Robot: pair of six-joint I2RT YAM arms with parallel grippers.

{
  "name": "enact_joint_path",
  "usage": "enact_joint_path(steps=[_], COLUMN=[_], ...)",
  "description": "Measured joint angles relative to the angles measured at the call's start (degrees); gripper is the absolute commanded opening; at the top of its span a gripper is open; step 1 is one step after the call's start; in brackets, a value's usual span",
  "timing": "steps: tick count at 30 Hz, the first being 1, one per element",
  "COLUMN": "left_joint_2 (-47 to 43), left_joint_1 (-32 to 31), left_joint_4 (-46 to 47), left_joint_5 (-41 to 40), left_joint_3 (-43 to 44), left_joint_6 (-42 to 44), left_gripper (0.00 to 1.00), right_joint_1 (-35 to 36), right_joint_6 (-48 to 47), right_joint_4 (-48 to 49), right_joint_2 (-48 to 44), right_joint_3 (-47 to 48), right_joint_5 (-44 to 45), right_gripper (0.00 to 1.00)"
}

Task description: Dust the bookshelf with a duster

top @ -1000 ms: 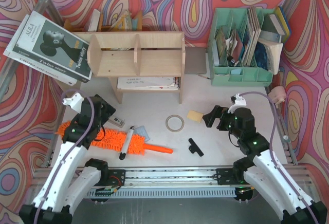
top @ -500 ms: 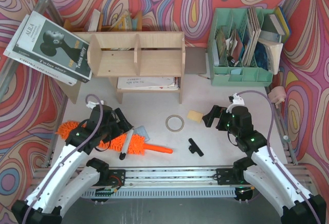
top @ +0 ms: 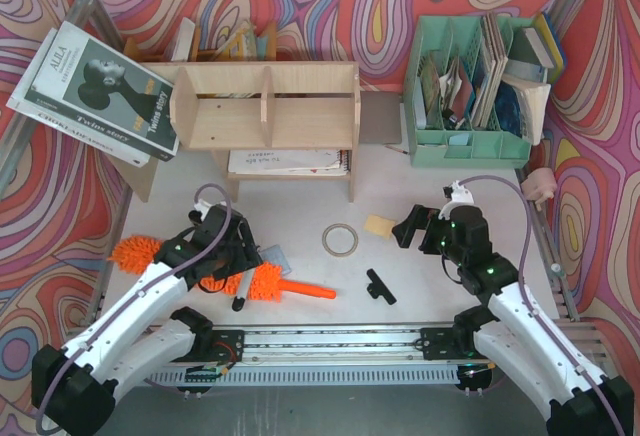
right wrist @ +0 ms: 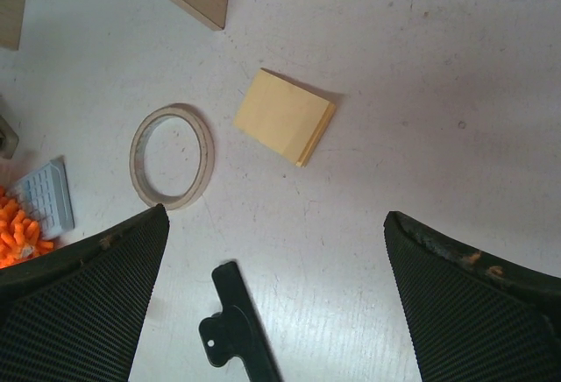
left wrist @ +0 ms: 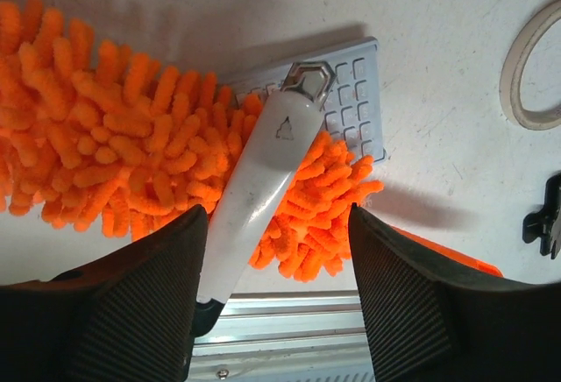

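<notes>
The duster (top: 265, 283) lies flat on the surface (top: 410, 181) near its near-left corner. Its shaggy orange head runs along the near edge and its thin handle (top: 310, 290) points right, toward the middle. A marker (top: 240, 294) lies slantwise across the head, its black end toward the near edge. The left hand (top: 233, 261) is low over the head, open, with one finger on either side of the marker. In the left wrist view the marker's white barrel runs close by one finger, the other finger stands clear of it, and neither is clamped on anything. Under the far side of the head a small grey gridded pad (left wrist: 351, 93) shows, partly covered by the chenille. The bookshelf (top: 265, 106) stands at the far edge, left of the middle and well apart from the duster, with a notebook (top: 285, 161) lying under it. A mint organiser (top: 465, 146) packed with books stands at the far-right corner. The right hand (top: 408, 228) hangs over the right half of the surface with its fingers spread wide and nothing between them. Just beside it, toward the middle, lie a yellow note pad (top: 379, 226) and a tape ring (top: 340, 240), with a black clip (top: 380, 286) nearer the near edge.
</notes>
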Motion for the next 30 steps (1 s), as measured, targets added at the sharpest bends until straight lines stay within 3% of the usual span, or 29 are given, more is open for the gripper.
enact_joint_path(steps=[30], left_joint_2=[4.98], left_joint_1=[-0.66], left_joint_4=[5.05], left_joint_5=[-2.58], left_joint_3=[-2.84], left_joint_6=[2.40], left_gripper=[0.46], right_joint_1=[0.00], right_joint_6=[0.02], right_joint_4=[1.07], right_joint_2=[0.94], right_joint_3=[0.00], right_joint_5=[-1.84], right_gripper=[0.99])
